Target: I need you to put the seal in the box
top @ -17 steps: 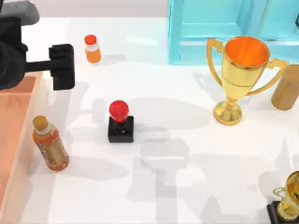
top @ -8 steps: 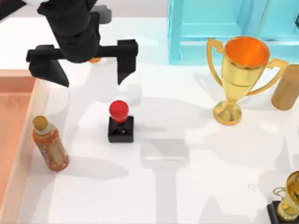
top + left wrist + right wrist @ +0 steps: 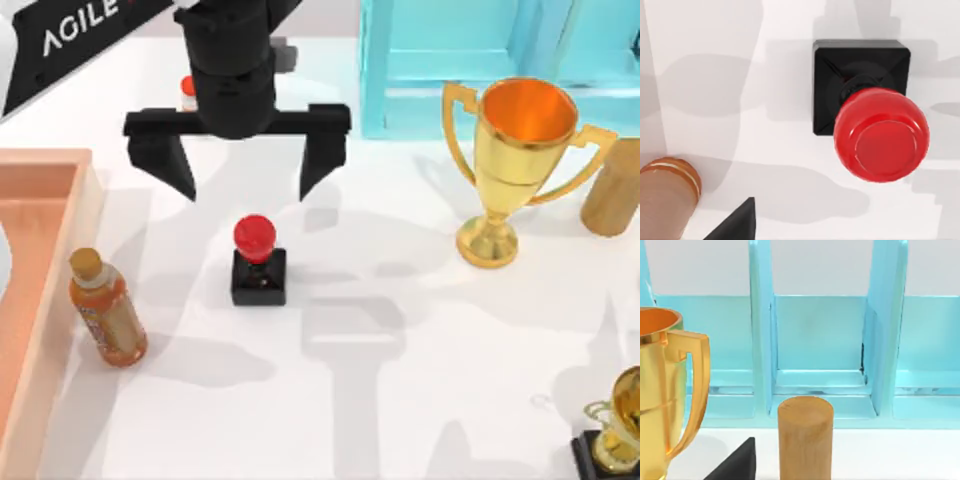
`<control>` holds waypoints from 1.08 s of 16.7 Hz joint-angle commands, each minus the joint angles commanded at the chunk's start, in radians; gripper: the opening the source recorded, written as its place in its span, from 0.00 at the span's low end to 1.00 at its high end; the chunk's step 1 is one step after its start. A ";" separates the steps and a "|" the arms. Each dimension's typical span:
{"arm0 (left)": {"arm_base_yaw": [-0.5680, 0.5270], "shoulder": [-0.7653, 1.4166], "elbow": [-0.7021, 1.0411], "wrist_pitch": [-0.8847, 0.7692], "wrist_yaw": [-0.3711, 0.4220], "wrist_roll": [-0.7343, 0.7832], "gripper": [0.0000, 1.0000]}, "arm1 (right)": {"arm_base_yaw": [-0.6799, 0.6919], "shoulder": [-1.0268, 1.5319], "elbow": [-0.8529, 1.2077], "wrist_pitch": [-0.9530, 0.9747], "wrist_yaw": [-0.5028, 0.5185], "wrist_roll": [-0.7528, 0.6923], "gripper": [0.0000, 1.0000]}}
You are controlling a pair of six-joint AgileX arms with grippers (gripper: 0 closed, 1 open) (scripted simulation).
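So the left gripper (image 3: 245, 165) hangs w/ fingers spread wide, holding nothing, just past the seal (image 3: 259, 262) toward 12 o'clock in the top view. Seal stands upright on the table (image 3: 400, 400), untouched, near mid-table. The box (image 3: 55, 250) lies at 9 o'clock from it, w/ the tea bottle (image 3: 105, 308) just beside the box wall, between the two. Nothing done yet, I'd say: descent, grasp, carry and drop all remain. Left wrist view looks straight down on the red knob (image 3: 881, 135) and black base (image 3: 832, 80), which the top view gives only obliquely. Right wrist view shows the turquoise cabinet (image 3: 815, 340), trophy (image 3: 662, 390) and wooden cylinder (image 3: 805, 437); I can't tell the right gripper's state from it.
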 joint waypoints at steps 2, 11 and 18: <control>0.000 0.000 0.000 0.000 0.000 0.000 1.00 | 0.000 0.000 0.000 0.000 0.000 0.000 1.00; 0.004 0.012 -0.155 0.168 0.000 0.004 1.00 | 0.000 0.000 0.000 0.000 0.000 0.000 1.00; 0.003 0.034 -0.344 0.378 0.000 0.003 1.00 | 0.000 0.000 0.000 0.000 0.000 0.000 1.00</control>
